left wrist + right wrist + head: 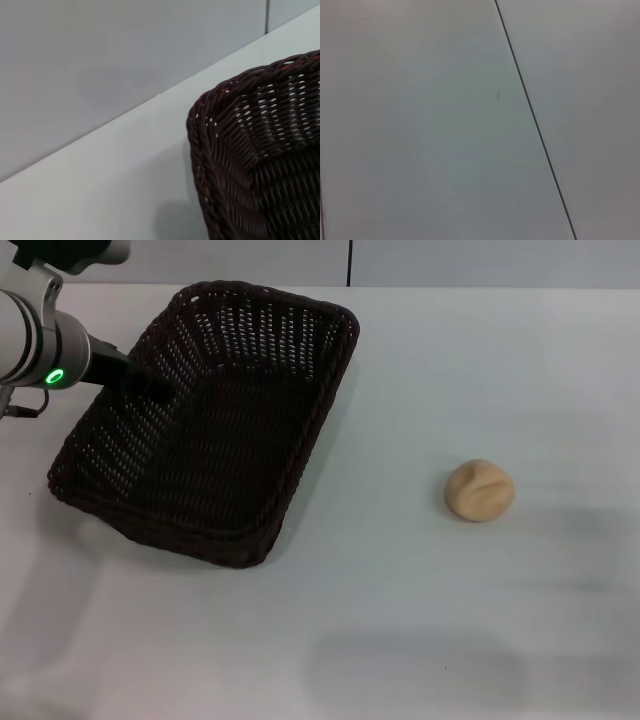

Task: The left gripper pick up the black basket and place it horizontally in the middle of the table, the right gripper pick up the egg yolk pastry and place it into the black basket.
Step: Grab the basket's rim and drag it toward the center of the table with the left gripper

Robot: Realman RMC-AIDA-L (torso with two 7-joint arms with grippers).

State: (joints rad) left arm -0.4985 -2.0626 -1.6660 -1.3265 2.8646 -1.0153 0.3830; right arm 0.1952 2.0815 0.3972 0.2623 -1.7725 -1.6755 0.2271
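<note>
Black basket (215, 430) resting on the white table (420, 620), skewed, long axis running from about 1 o'clock to 7 o'clock, occupying the table's 10 o'clock area. Left end effector (150, 385) reaching in from 9 o'clock, dark fingers over the basket's left rim and inner wall; fingers lost against the dark weave, so spread or pressed together cannot be told. Green ring light (54, 377) glowing on the silver arm. Egg yolk pastry (480, 490) sitting alone at 3 o'clock, well apart from the basket. Basket corner (235, 165) at the lower right of the left wrist view. Right end effector out of view.
</note>
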